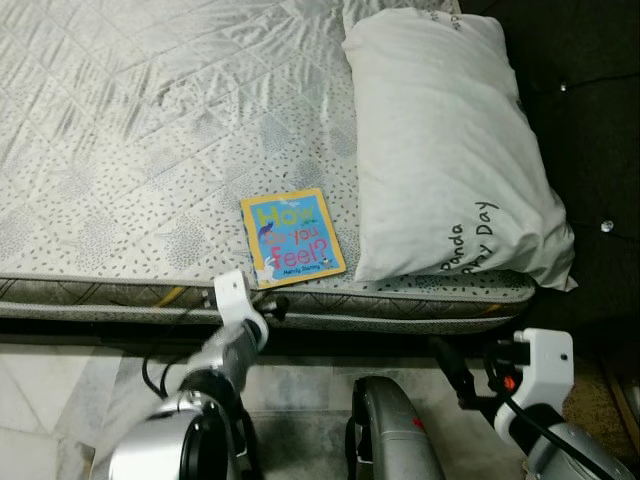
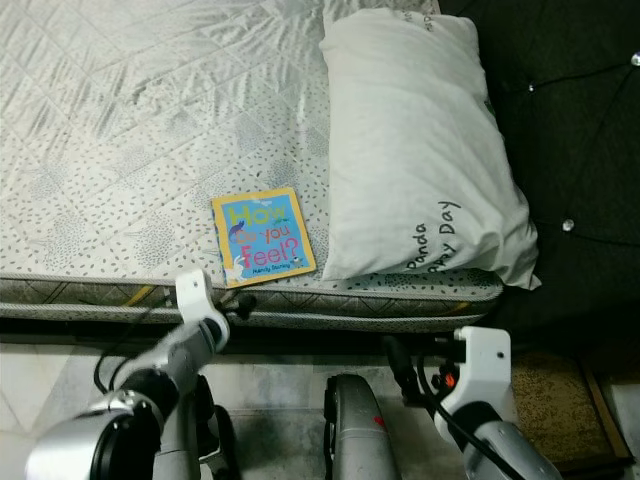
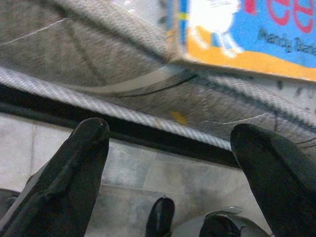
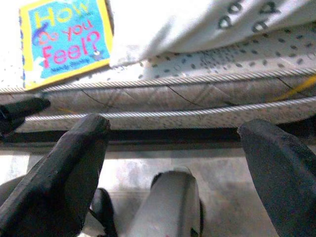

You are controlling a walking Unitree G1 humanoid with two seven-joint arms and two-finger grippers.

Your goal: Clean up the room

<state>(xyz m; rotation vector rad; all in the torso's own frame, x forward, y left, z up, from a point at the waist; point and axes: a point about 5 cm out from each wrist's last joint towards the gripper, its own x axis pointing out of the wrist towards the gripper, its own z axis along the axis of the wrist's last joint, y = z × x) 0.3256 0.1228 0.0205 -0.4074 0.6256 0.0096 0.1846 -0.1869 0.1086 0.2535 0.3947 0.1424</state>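
Note:
A small picture book (image 1: pixel 293 237) titled "How Do You Feel?", blue with a yellow border, lies flat on the grey quilted mattress (image 1: pixel 130 150) close to its front edge. A white pillow (image 1: pixel 450 150) lies just to the right of it. My left gripper (image 1: pixel 275 306) is open at the mattress's side, just below the book's near edge (image 3: pixel 247 34), and touches nothing. My right gripper (image 1: pixel 452 372) is open and higher up, over the floor below the pillow. In the right wrist view the book (image 4: pixel 64 42) lies off to one side.
A dark tufted headboard (image 1: pixel 590 120) stands to the right of the pillow. Pale tiled floor (image 1: pixel 40 400) runs along the bed's front, with a brown mat (image 1: pixel 622 400) at the right. My own grey leg (image 1: pixel 395 435) is between the two arms.

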